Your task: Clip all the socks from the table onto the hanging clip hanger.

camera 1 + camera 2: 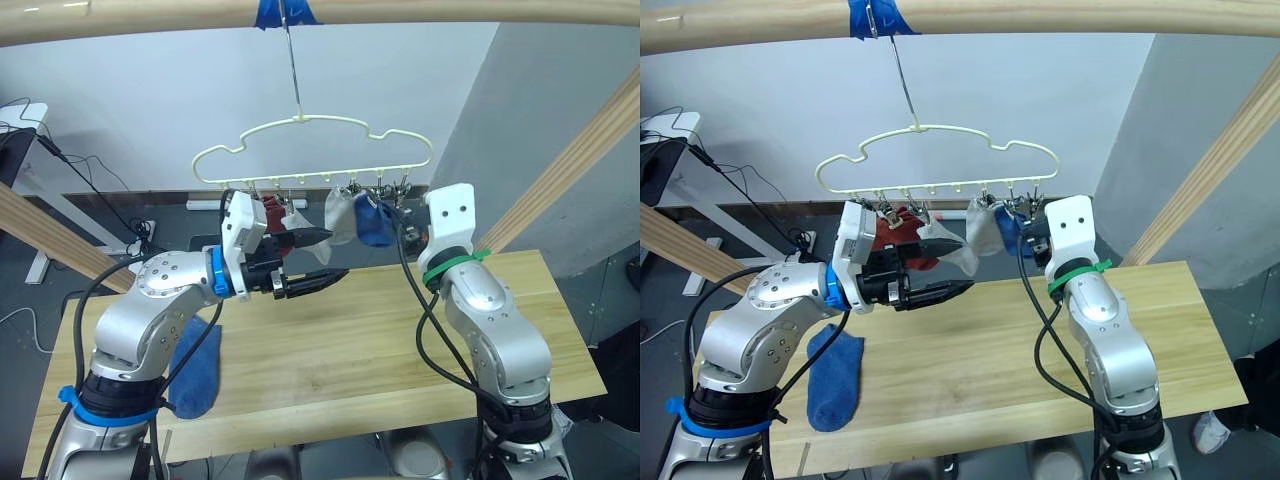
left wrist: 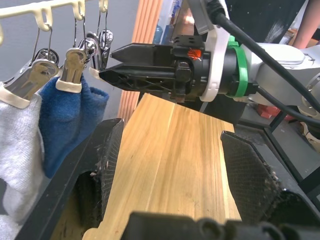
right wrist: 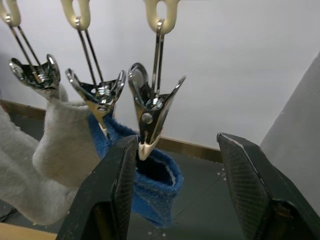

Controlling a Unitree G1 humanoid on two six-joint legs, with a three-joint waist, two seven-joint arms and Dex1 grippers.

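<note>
The pale yellow clip hanger [image 1: 310, 150] hangs by its hook above the table [image 1: 400, 340]. Clipped to it from left to right are a rust red sock [image 1: 272, 212], two light grey socks [image 1: 340, 212] and a royal blue sock [image 1: 374, 222]. Another blue sock [image 1: 196, 368] lies flat on the table's left side. My left gripper [image 1: 335, 254] is open and empty, just in front of the hanging socks. At the hanger's right end my right gripper [image 3: 175, 150] is open, with an empty metal clip [image 3: 150, 117] between its fingers, beside the clip holding the blue sock [image 3: 150, 192].
A pale wooden pole [image 1: 430, 10] carries the hook under blue tape [image 1: 285, 12]. Slanted poles stand at the right [image 1: 575, 165] and left [image 1: 40, 235]. Cables and a power strip [image 1: 140, 232] lie on the floor behind the table.
</note>
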